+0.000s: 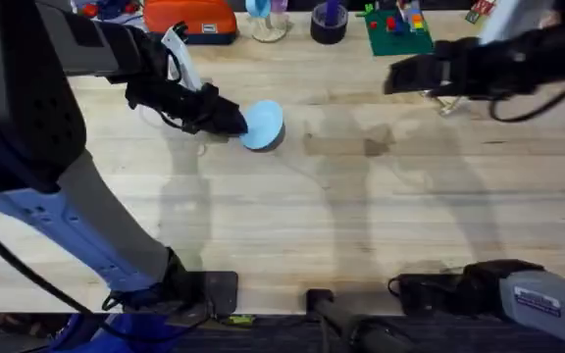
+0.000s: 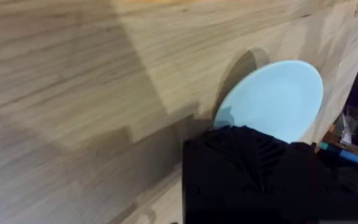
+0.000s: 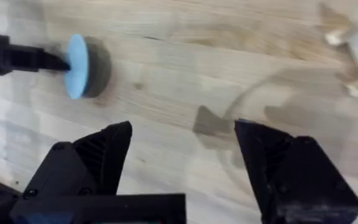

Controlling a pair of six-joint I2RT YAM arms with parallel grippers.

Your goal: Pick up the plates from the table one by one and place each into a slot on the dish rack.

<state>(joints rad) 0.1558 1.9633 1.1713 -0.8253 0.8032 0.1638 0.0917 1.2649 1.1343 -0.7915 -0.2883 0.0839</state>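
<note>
A pale blue plate [image 1: 261,125] hangs tilted on edge just above the table [image 1: 361,226], casting a shadow beneath it. My left gripper [image 1: 231,120] is shut on its rim. In the left wrist view the plate [image 2: 275,96] sticks out past a black finger [image 2: 241,162]. The right wrist view shows the same plate [image 3: 76,57] edge-on, far off. My right gripper [image 1: 395,75] hovers open at the far right of the table, with nothing between its fingers [image 3: 101,155]. A pale wooden dish rack [image 1: 446,102] is mostly hidden under the right arm.
Along the table's back edge stand an orange case [image 1: 189,22], a wooden stand with pale blue and purple cups, a dark round container with something purple in it and a green toy-block board [image 1: 398,33]. Bare planks stretch across the middle and front.
</note>
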